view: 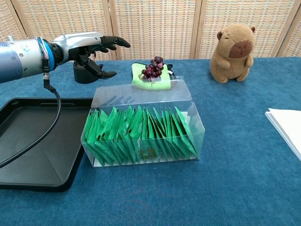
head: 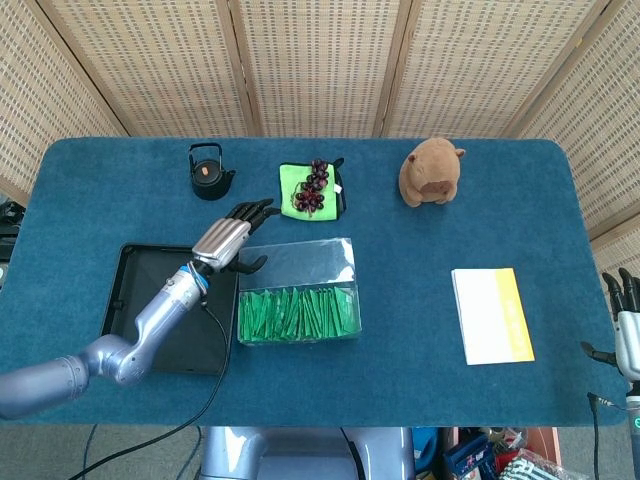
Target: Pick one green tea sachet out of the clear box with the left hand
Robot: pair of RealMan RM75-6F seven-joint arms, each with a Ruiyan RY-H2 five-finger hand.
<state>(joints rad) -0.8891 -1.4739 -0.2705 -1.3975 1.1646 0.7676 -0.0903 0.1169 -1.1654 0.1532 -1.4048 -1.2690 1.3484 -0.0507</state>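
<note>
The clear box [head: 298,314] [view: 197,125] stands in the middle of the blue table, packed with several upright green tea sachets [head: 300,313] [view: 138,134]. Its clear lid [head: 297,263] [view: 141,92] is thrown back and lies flat behind it. My left hand [head: 229,237] [view: 89,44] hovers open above the lid's far left corner, fingers spread and holding nothing. My right hand [head: 622,325] hangs open off the table's right edge in the head view.
A black tray [head: 160,320] [view: 28,150] lies left of the box. Along the back stand a black teapot [head: 207,172] [view: 84,73], dark grapes [head: 314,186] [view: 153,69] on a green cloth, and a capybara plush [head: 432,171] [view: 234,46]. A white and yellow booklet [head: 491,314] lies at right.
</note>
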